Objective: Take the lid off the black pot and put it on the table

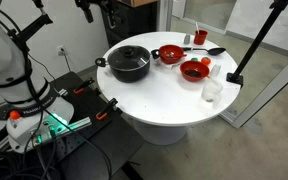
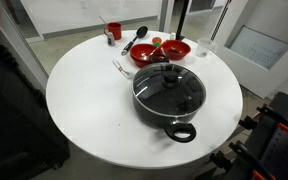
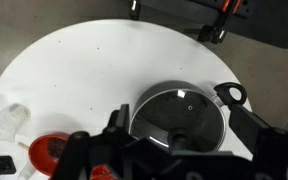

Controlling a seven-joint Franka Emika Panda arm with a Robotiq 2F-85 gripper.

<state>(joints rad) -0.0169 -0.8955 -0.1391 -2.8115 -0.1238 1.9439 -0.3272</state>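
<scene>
The black pot (image 1: 129, 68) stands on the round white table (image 1: 154, 100) with the glass lid (image 1: 131, 54) on it. Both show in the other exterior view, the pot (image 2: 144, 105) near the table's (image 2: 84, 100) middle and the lid (image 2: 169, 90) with its black knob on top. In the wrist view the lid (image 3: 179, 112) sits on the pot (image 3: 229, 95) right below my gripper (image 3: 182, 122). The gripper is open and empty, one finger on each side of the lid, well above it. In an exterior view the gripper (image 1: 97, 8) hangs high at the top edge.
Two red bowls (image 1: 169, 55) (image 1: 195, 69) sit beyond the pot, with a black ladle (image 1: 212, 50), a red cup (image 1: 200, 37) and a clear plastic cup (image 1: 212, 90). A black stand's base (image 1: 234, 78) is clamped at the table edge.
</scene>
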